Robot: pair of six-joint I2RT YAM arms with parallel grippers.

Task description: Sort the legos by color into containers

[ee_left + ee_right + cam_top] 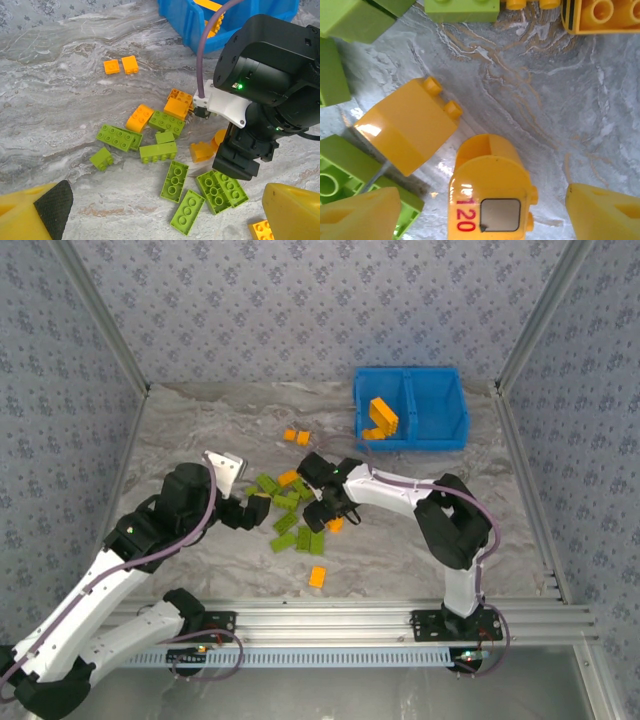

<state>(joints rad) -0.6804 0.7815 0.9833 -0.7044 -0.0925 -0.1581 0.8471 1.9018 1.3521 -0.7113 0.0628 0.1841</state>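
Left gripper [248,510], yellow fingers spread wide, hovers at the pile's left edge. About 9 lime-green legos [118,137], glossy studded plastic and mostly rectangular, lie scattered mid-table. 2 small orange bricks [297,436] sit apart beyond the pile. 1 lone orange brick [317,577] lies nearer the arm bases. Right gripper [482,192] has its jaws spread, straddling 1 curved orange piece [487,150] marked 120, neither finger touching it. 1 tipped orange brick [407,127] lies just beside. Blue bin [437,410], 2 compartments, stands far right, with orange pieces [380,418] in the left one. Grey marbled tabletop [200,440], patterned wallpaper walls [300,300].
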